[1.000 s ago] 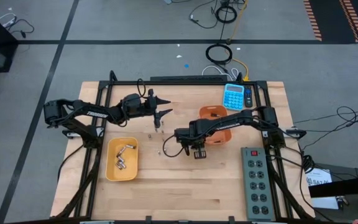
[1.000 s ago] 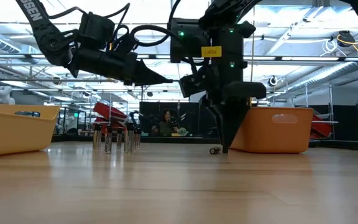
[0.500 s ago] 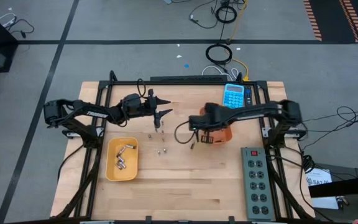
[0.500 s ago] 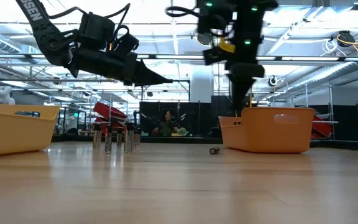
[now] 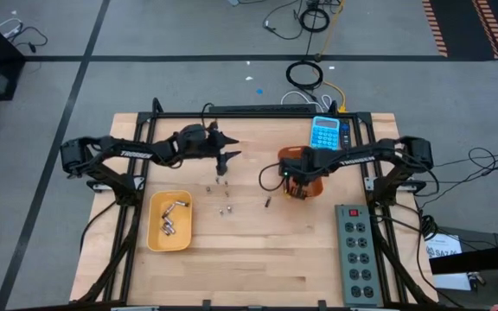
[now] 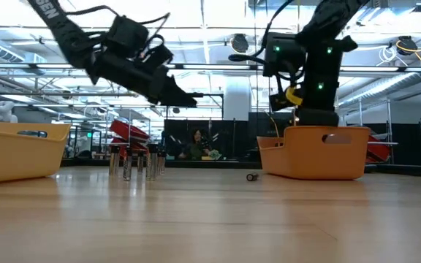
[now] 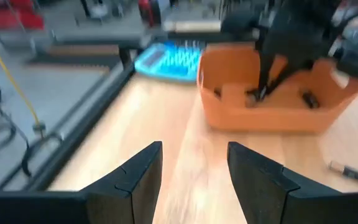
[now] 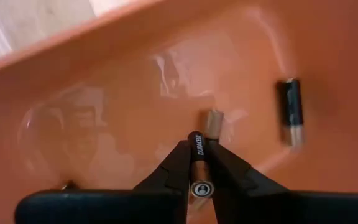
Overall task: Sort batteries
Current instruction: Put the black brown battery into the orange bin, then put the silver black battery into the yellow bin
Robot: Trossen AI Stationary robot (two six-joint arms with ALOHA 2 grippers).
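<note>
My right gripper (image 8: 197, 177) is down inside the orange bin (image 5: 301, 177), shut on a small dark battery (image 8: 197, 152). Another dark battery (image 8: 290, 111) lies on the bin's floor. My left gripper (image 7: 191, 168) is open and empty above the table (image 5: 223, 158), over several silvery batteries standing on end (image 6: 134, 162). These also show in the high view (image 5: 223, 197). One dark battery (image 6: 251, 176) lies on its side on the table left of the orange bin. The yellow bin (image 5: 169, 220) holds several silvery batteries. My right gripper pinches the dark battery's body (image 8: 197, 163) between its two fingers (image 8: 174, 168), near the end facing the camera. The fingers lie along the battery and come from above into the bin. Whether its far end touches the bin floor, I cannot tell.
A blue calculator (image 5: 327, 134) lies at the far edge behind the orange bin. A grey power strip (image 5: 355, 250) lies at the near right. A person (image 6: 196, 142) sits in the room beyond the table. Bare wood (image 5: 249, 259) lies along the near side.
My right gripper has risen from the table beside the lying dark battery, gone toward the table's right edge and come down into the orange bin, carrying a dark battery. My left gripper has hardly moved.
</note>
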